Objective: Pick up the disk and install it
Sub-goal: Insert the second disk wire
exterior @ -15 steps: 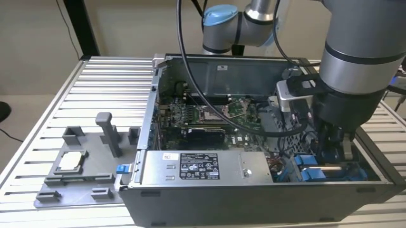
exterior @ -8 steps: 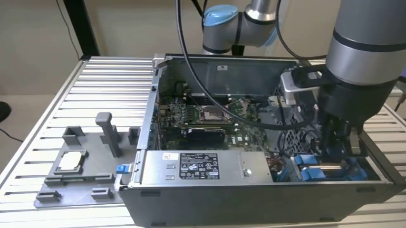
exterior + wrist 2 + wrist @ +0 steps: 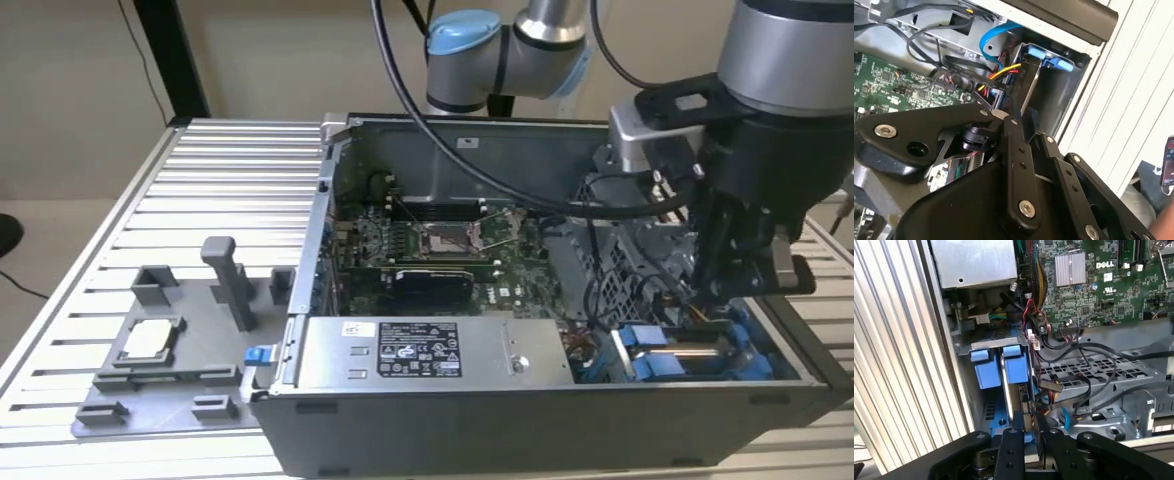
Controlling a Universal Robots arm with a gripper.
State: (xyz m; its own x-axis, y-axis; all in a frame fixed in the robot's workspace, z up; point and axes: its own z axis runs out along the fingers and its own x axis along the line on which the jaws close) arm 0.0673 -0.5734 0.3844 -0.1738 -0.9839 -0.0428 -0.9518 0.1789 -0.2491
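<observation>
The arm reaches down into the open computer case [image 3: 534, 420] at the exterior view's right, and its gripper [image 3: 721, 300] sits low in the near right corner, directly above the blue drive bay. The disk [image 3: 687, 358] lies there inside the case, its silver body framed by the bright blue carrier, hard against the near right wall.

In the first wrist view the gripper [image 3: 1024, 432] points straight at the disk [image 3: 1013, 390], which shows edge-on as a thin silver plate with 2 blue carrier tabs at its far end. The 2 black fingers [image 3: 1010, 450] stand open on either side of that plate's near edge.

In the second wrist view the same open gripper shows: the gripper [image 3: 1024, 107] has its slim tip lying along the disk [image 3: 1030, 82], with the blue carrier tabs just beyond it and red and yellow wires [image 3: 1004, 72] beside it.

The green motherboard [image 3: 441, 245] fills the middle of the case, and the silver power supply [image 3: 427, 350] with its printed label sits along the near wall, left of the disk. On the table at the exterior view's left, a grey fixture tray [image 3: 167, 385] holds a small square chip [image 3: 151, 338], well apart from the arm.
</observation>
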